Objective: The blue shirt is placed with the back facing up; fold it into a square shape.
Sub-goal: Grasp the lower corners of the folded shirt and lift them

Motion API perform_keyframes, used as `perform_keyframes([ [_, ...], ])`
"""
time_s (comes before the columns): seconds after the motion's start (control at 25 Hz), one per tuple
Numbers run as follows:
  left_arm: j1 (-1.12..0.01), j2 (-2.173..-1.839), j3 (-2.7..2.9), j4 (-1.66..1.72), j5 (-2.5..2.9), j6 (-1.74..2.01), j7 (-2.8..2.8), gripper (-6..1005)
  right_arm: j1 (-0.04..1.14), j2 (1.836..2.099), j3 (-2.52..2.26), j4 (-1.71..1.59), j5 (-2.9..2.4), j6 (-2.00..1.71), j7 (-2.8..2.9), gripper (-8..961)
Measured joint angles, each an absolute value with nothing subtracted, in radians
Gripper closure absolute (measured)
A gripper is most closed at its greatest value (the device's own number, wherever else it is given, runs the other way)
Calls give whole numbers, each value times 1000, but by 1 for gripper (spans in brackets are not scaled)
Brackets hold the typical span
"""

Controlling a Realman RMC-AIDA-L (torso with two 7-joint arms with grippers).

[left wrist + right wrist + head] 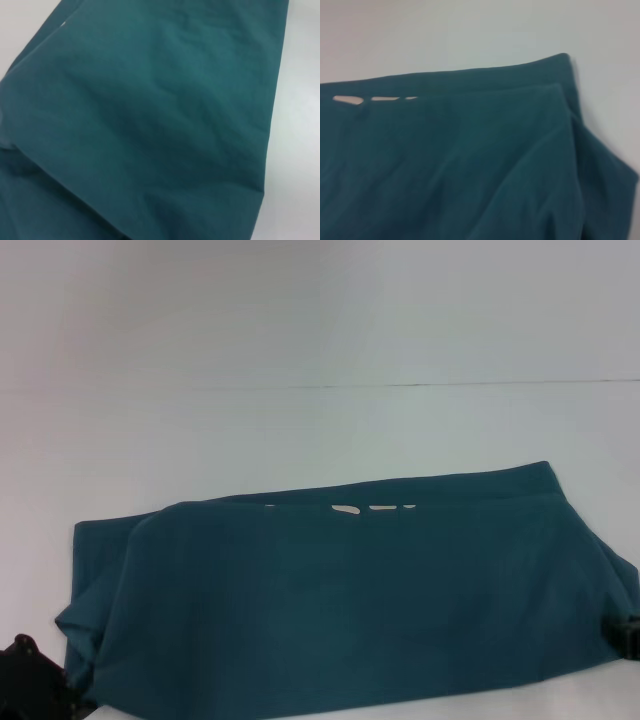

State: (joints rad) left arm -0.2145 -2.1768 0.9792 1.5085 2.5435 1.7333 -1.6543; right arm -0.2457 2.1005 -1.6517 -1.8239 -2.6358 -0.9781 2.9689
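The blue shirt (350,600) lies in a wide folded band along the near edge of the bench (320,430), white letters peeking out at the far fold line, and the risk I judge is that its soft upper layer slides or bunches when pulled, leaving skewed edges instead of a square. The left gripper (30,670) sits at the shirt's near left corner and the right gripper (630,635) at its right end. Whether either gripper's jaws are parted or pinching cloth cannot be told.
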Motion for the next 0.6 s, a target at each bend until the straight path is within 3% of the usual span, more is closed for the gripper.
perform_keyframes([
  [0.04, -216, -2177, 978, 1508, 2543, 1733, -1655, 956, -243, 2100, -1646, -1824, -2636, -976, 2977, 931],
  [0.32, -223, -2177, 973, 1510, 2543, 1730, -1665, 955, -199, 2100, -1619, -1850, -2631, -950, 2980, 651],
  [0.6, -229, -2177, 972, 1514, 2531, 1702, -1670, 956, -39, 2099, -1586, -1844, -2637, -983, 2974, 373],
])
